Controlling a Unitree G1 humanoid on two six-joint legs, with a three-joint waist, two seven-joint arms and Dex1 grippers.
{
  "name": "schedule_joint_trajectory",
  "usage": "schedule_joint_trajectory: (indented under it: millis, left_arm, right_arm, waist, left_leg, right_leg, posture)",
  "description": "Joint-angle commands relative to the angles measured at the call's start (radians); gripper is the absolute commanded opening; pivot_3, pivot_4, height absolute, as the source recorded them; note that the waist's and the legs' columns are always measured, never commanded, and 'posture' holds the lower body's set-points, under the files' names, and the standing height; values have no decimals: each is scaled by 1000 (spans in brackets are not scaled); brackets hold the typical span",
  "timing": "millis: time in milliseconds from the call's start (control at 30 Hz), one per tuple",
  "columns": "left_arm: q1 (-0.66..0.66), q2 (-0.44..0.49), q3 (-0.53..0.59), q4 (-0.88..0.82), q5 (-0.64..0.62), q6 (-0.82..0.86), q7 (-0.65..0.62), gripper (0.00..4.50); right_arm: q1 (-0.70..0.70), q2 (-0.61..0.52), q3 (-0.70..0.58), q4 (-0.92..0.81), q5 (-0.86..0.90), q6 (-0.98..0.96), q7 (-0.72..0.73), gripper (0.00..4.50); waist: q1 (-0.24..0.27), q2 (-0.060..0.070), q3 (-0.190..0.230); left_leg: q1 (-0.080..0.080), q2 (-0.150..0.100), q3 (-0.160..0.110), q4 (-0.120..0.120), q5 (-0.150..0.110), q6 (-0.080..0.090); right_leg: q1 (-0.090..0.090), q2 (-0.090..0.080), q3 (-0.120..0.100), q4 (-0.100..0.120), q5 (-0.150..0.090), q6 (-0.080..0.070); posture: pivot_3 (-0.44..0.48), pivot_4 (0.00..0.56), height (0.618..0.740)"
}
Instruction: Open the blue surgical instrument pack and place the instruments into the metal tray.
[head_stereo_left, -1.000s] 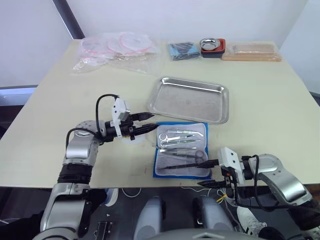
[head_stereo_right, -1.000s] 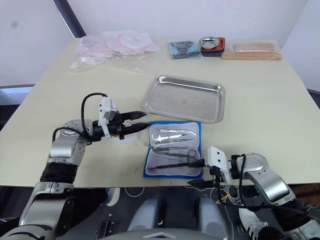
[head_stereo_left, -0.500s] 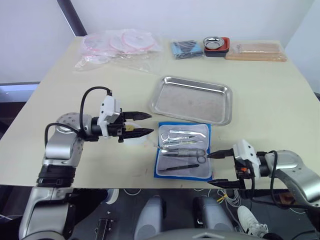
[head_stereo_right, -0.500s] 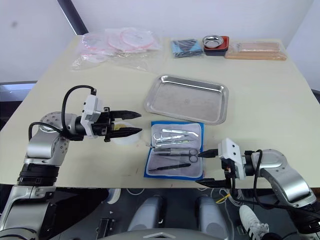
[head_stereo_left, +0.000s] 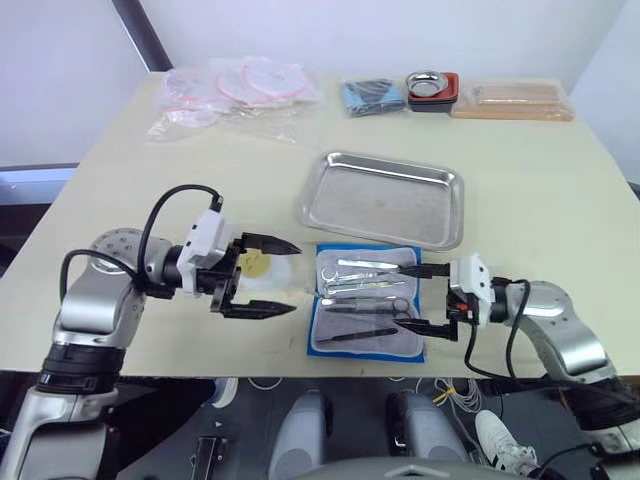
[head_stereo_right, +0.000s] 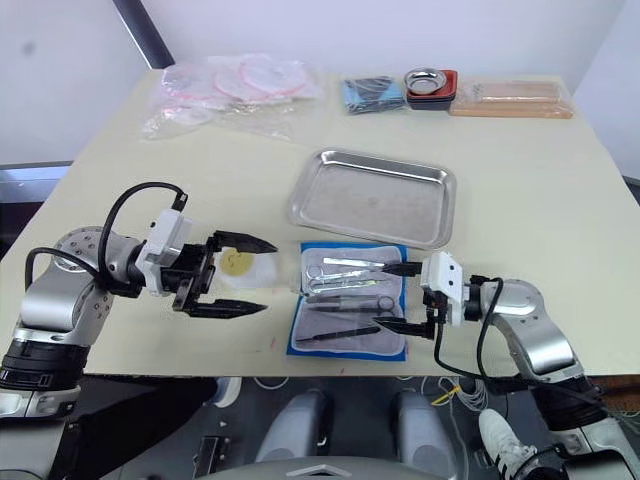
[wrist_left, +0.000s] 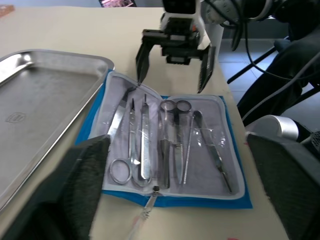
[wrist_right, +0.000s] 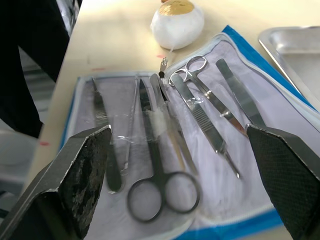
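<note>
- Blue wrap lies unfolded near the table's (head_stereo_left: 120, 170) front edge: the blue surgical instrument pack (head_stereo_left: 366, 300) is open, pale lining up, with the instruments (head_stereo_left: 362, 288) resting side by side in its pockets.
- The right pincer (head_stereo_left: 413, 297) hovers at the pack's right edge, its black fingers spread wide and grasping nothing.
- The left pincer (head_stereo_left: 270, 277) hangs just left of the pack, fingers released and empty, straddling a small white round object with a yellow top (head_stereo_left: 259, 268).
- The metal tray (head_stereo_left: 381, 199) sits just beyond the pack, nearly touching its far edge, with nothing in it.
- Far beyond the tray, along the table's back edge, lie clear plastic bags (head_stereo_left: 233, 95), a dark blue bundle (head_stereo_left: 371, 96), a small steel bowl (head_stereo_left: 429, 87) and a tan block (head_stereo_left: 512, 101).
</note>
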Motion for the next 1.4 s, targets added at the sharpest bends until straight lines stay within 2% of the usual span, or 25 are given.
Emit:
schedule_joint_trajectory:
  millis: [33, 500, 833, 967, 1167, 1333, 1367, 1400]
  left_arm:
    - [4, 25, 24, -43, -26, -7, -25, 4462]
    - [28, 36, 15, -63, -31, -13, -26, 4462]
    - [26, 14, -12, -12, -3, -45, -23, 4462]
    - [16, 3, -19, 0, -1, -48, -21, 4462]
    - [-35, -24, -60, 99, 78, -82, 7, 4462]
    - [-147, -105, -130, 253, 147, -115, 9, 4462]
    - [-173, -126, -140, 291, 154, -118, 6, 4088]
    - [-195, -144, -149, 327, 163, -126, 4, 3977]
  right_arm:
    - [-8, 18, 18, 55, -38, -92, 13, 4500]
    - [-3, 46, 80, 264, -142, -240, 37, 4500]
    - [24, 14, 134, 244, -162, 55, -3, 4500]
    - [31, 18, 135, 220, -154, 109, -11, 4500]
    - [23, 22, 151, 230, -172, 110, -20, 4500]
    - [10, 34, 157, 250, -178, 101, -27, 4500]
    - [7, 36, 157, 253, -179, 98, -28, 4500]
    - [3, 39, 157, 258, -180, 95, -31, 4500]
  waist:
    - [1, 0, 0]
    - [-2, 0, 0]
    - [-1, -4, -4]
    - [-1, -6, -6]
    - [1, -9, -8]
    - [0, -12, -11]
    - [-1, -12, -11]
    - [-3, -12, -11]
  left_leg:
    - [0, 0, 0, 0, 0, 0]
    - [2, 1, 5, 0, 0, 0]
    - [6, 4, 7, 0, 0, 0]
    - [12, 5, 7, 0, 0, 0]
    - [16, 5, 9, 0, 0, 0]
    - [16, 5, 9, 0, 0, 0]
    - [16, 5, 9, 0, 0, 0]
    - [16, 5, 9, 0, 0, 0]
  right_leg:
    - [0, 0, 0, 0, 0, 0]
    - [-1, 2, 4, 2, 2, -3]
    - [1, 5, 6, 2, 2, -3]
    - [6, 5, 6, 2, 0, -6]
    - [10, 5, 8, 2, 0, -7]
    - [10, 6, 8, 2, 0, -6]
    - [10, 6, 8, 2, 0, -7]
    - [10, 6, 9, 2, 0, -7]
  posture:
    - [0, 150, 740]
    - [0, 150, 740]
    - [0, 150, 740]
    - [0, 150, 740]
    - [0, 150, 740]
    - [0, 150, 740]
    - [0, 150, 740]
    - [0, 150, 740]
